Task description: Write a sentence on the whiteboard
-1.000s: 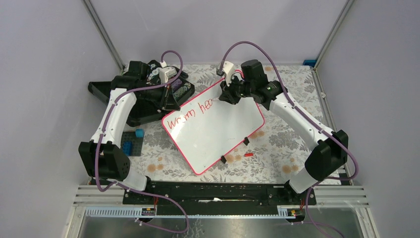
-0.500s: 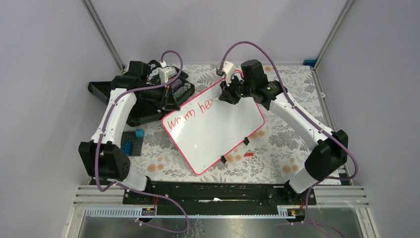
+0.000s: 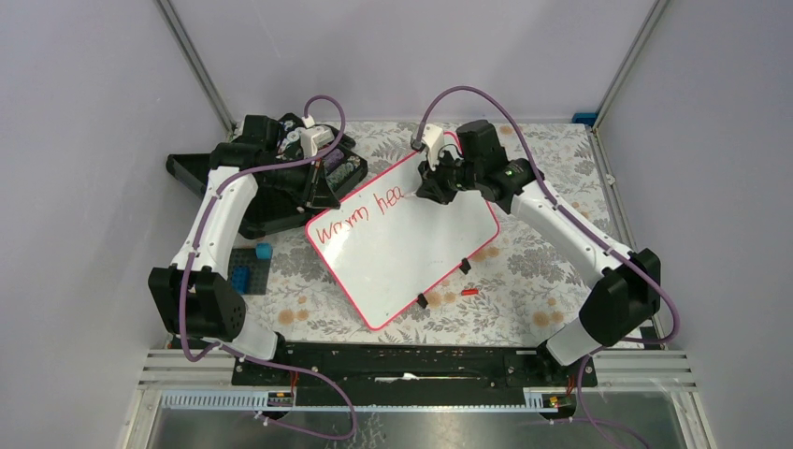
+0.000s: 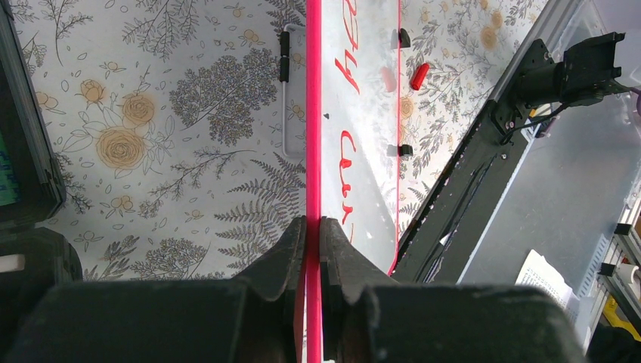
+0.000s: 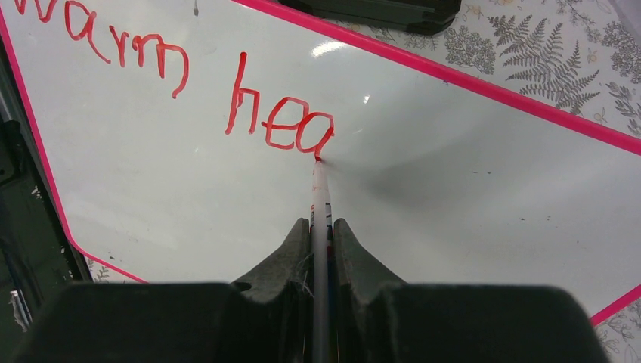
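The whiteboard (image 3: 411, 253) lies tilted on the floral table, with a pink-red rim. The sentence (image 3: 360, 213) reads "warm hea" in red marker. My left gripper (image 3: 323, 192) is shut on the board's rim at its far left edge; in the left wrist view the rim (image 4: 314, 113) runs edge-on between the shut jaws of the left gripper (image 4: 313, 227). My right gripper (image 3: 428, 187) is shut on a white marker (image 5: 320, 204). The marker's red tip touches the board (image 5: 423, 189) at the foot of the last "a" of the writing (image 5: 280, 128).
A black open case (image 3: 271, 178) sits at the back left, behind the left gripper. Blue blocks (image 3: 251, 271) lie on a dark plate to the left. A red marker cap (image 3: 469, 292) lies by the board's near edge, next to two black clips (image 3: 465, 266).
My right gripper has barely moved with the marker, and the "a" after "he" was already there. The left arm and the board have not moved.
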`<state>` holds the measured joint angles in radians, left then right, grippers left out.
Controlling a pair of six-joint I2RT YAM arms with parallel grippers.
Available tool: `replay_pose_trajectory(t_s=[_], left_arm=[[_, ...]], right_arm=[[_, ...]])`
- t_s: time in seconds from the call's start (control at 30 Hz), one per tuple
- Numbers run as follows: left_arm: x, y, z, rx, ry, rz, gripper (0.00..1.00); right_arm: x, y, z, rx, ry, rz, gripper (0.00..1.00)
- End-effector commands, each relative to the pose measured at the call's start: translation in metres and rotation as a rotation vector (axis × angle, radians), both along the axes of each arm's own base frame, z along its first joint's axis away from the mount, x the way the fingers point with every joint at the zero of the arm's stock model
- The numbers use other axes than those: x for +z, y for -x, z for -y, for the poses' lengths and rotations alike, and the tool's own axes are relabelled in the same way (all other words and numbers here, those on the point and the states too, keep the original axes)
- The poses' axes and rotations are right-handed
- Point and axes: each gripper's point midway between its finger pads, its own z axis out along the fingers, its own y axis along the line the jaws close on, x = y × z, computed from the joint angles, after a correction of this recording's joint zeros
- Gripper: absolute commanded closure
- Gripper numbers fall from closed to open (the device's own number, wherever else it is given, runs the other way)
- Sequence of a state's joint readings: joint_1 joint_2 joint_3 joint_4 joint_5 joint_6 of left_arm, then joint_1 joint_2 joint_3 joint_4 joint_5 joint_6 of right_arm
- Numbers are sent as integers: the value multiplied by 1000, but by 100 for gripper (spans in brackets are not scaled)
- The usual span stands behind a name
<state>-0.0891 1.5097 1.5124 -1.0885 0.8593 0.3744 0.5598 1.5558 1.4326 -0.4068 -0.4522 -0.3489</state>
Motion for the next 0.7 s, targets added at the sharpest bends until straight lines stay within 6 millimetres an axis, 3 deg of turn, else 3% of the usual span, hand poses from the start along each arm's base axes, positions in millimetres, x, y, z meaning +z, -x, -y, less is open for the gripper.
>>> replay_pose_trajectory(t_s=[0.0,0.3,0.67], left_arm=[[1,1,3,-24,12,13,100],[1,0,4,-25,15,12,100],[1,0,4,-28,18,9,100]], right_arm=[[14,-5,10,-24,10,77,100],[28,-12,10,-30,4,116,100],[57,-3,0,22,-89,108,100]])
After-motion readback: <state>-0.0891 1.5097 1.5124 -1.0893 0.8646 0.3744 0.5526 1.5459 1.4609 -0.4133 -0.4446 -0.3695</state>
